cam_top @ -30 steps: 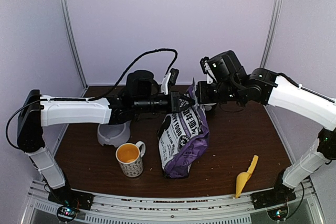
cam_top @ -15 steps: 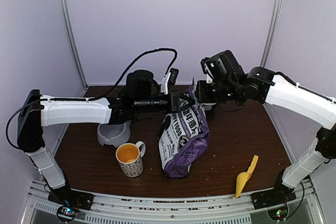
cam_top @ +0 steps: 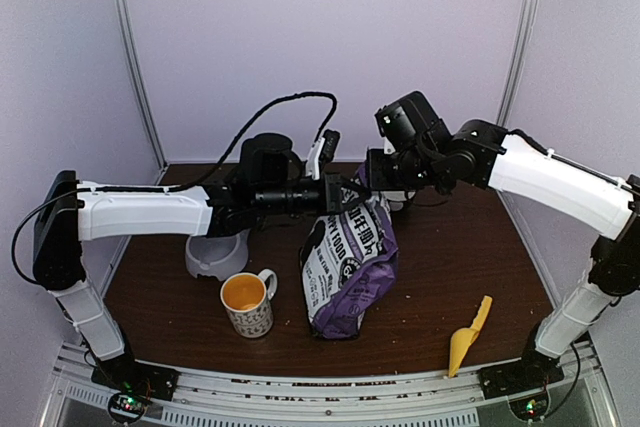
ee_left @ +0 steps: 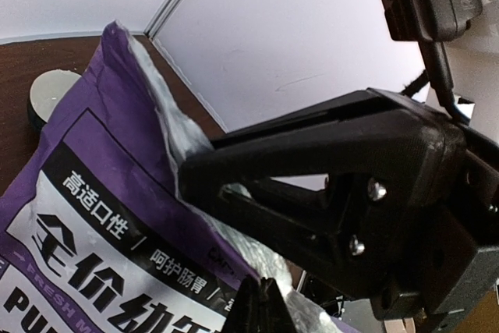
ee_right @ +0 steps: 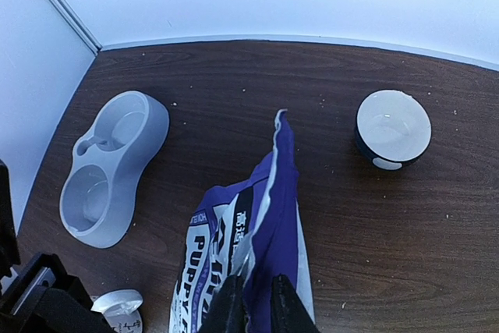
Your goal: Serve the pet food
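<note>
The purple puppy food bag (cam_top: pixel 345 267) stands upright at mid-table, its top edge pulled up between both arms. The pet food itself is hidden inside the bag. My left gripper (cam_top: pixel 352 190) is shut on the near wall of the bag's mouth (ee_left: pixel 234 271), silver lining showing beside its tips (ee_left: pixel 263 290). My right gripper (cam_top: pixel 372 179) hangs over the bag's top. Its jaws (ee_right: pixel 256 286) are parted by a narrow gap and straddle the far purple wall (ee_right: pixel 284 193). The bag's mouth is only a thin slit.
A grey double pet bowl (cam_top: pixel 215 252) lies left of the bag, under the left arm. The orange-lined patterned mug (cam_top: pixel 246 304) stands in front of it. A yellow scoop (cam_top: pixel 468 335) lies near the front right. A small white-lined dark bowl (ee_right: pixel 393 128) sits behind the bag.
The right gripper's jaws have parted slightly, and that arm has shifted a little left. The left arm and the bag have stayed put.
</note>
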`<action>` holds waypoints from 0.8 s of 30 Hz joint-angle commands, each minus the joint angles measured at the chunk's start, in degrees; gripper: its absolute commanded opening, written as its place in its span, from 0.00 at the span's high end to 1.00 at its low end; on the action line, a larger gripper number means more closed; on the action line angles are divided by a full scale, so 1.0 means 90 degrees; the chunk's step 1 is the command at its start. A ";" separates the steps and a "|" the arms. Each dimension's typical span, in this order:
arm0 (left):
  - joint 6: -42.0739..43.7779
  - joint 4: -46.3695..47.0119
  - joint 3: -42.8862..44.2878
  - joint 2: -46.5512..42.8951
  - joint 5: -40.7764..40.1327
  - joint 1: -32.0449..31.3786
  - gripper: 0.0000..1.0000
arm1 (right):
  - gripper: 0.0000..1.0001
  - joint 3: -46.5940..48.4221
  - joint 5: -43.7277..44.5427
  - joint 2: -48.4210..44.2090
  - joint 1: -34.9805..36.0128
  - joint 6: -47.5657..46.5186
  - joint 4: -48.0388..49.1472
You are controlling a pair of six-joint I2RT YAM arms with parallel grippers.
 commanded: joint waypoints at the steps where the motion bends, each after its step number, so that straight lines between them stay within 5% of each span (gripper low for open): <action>1: 0.0082 0.0548 -0.0015 -0.0039 0.0139 0.0020 1.00 | 0.90 0.0153 0.0686 0.0253 -0.0073 0.0002 -0.0492; 12: 0.0163 0.0353 0.0036 -0.0079 -0.0008 0.0035 1.00 | 1.00 0.0206 0.0755 0.0417 -0.0069 0.0016 -0.0509; 17: 0.0126 0.0169 0.0166 -0.0092 -0.0234 0.0156 0.63 | 1.00 -0.0259 0.0488 -0.0031 -0.0076 -0.0046 0.0060; 24: 0.0322 -0.0320 0.0576 0.0072 -0.0264 0.0245 0.51 | 1.00 -0.0396 0.0352 -0.0185 -0.0082 -0.0005 0.0218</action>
